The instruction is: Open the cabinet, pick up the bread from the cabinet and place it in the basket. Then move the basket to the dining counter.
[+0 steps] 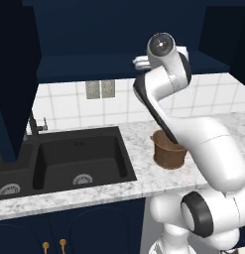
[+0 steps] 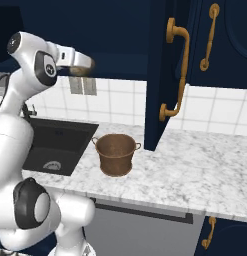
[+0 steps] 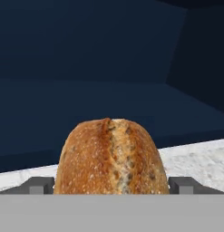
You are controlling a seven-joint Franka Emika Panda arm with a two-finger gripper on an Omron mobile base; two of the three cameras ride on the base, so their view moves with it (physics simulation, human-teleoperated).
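The cabinet (image 2: pixel 160 75) stands open, its navy door with the long brass handle swung out towards me. My gripper (image 2: pixel 87 64) reaches into the dark opening at shelf height. In the hand view the gripper (image 3: pixel 111 186) is closed, and its fingertips (image 3: pixel 41 186) press on either side of the bread (image 3: pixel 111 156), a crusty orange-tan loaf. That bread (image 2: pixel 81 71) shows as a small tan lump at the gripper's tip. The brown basket (image 2: pixel 115 154) stands upright on the marble counter below, partly behind my arm in the left base view (image 1: pixel 168 151). The dining counter is out of view.
A black double sink (image 1: pixel 69 161) with a dark faucet (image 1: pixel 37 124) is set in the marble counter (image 2: pixel 195 165) left of the basket. The cabinet's other door (image 1: pixel 15 74) hangs open at far left. A white tiled wall with outlets (image 1: pixel 100 89) runs behind.
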